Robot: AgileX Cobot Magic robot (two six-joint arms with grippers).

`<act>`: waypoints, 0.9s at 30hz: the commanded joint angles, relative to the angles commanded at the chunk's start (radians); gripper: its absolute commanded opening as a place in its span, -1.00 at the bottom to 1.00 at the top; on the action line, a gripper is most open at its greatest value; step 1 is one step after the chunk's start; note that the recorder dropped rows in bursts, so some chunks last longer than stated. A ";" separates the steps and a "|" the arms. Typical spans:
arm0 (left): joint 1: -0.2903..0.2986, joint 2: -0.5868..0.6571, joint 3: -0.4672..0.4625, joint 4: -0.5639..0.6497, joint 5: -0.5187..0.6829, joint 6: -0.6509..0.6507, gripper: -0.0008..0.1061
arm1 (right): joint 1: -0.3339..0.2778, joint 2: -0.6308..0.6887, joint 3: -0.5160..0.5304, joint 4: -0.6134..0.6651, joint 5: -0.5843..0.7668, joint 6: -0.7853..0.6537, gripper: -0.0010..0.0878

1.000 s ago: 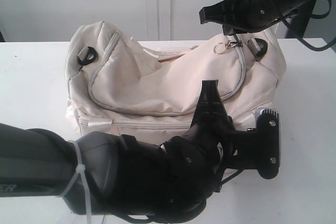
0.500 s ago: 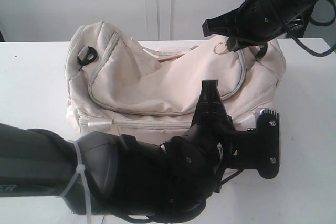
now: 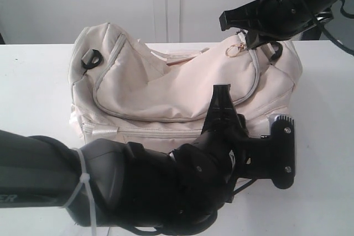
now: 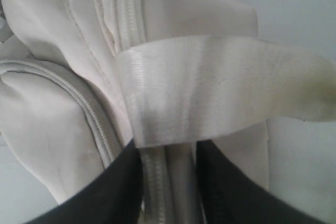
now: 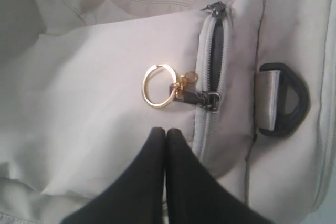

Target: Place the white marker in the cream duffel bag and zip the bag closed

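Right tool (image 3: 223,20) shifted a little right since a second ago; gold ring (image 3: 232,51) swung slightly with it. Bag, left tool unchanged.

Bag (image 3: 166,87): one, soft cream fabric, slumped and creased, sits mid desk (image 3: 33,81), which is plain white. Two zippers show: curved top zipper (image 3: 110,109) with grey tape, straight front zipper (image 3: 160,131) lower on the near side. Two black D-shaped buckles (image 3: 91,58), one at each end. One strap (image 4: 210,82), shiny ribbed satin, loops across the seam.

Right tool, far right over the bag's right end: fingers (image 5: 157,171) pressed together, nothing between them, tip just beside the ring (image 5: 159,86). Ring is thin round metal, clipped to a dark slider (image 5: 198,98). Slider sits short of the zipper's end; a short dark slit (image 5: 216,51) is open past it.

Left tool (image 3: 221,95), near side: black fingers (image 4: 231,192) narrowly apart, pinching a fold of bag with a zipper seam between them, just under the strap.

Two tools, one ring.
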 joint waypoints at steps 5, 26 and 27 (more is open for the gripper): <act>-0.002 -0.007 0.000 0.000 0.069 0.000 0.36 | 0.000 0.000 0.000 0.000 0.005 0.004 -0.98; -0.083 -0.167 0.000 -0.300 0.077 0.008 0.25 | 0.000 0.000 0.000 0.000 0.024 0.020 -0.98; -0.083 -0.170 0.000 -0.327 0.083 0.008 0.16 | 0.000 0.000 0.000 0.000 0.026 0.020 -0.98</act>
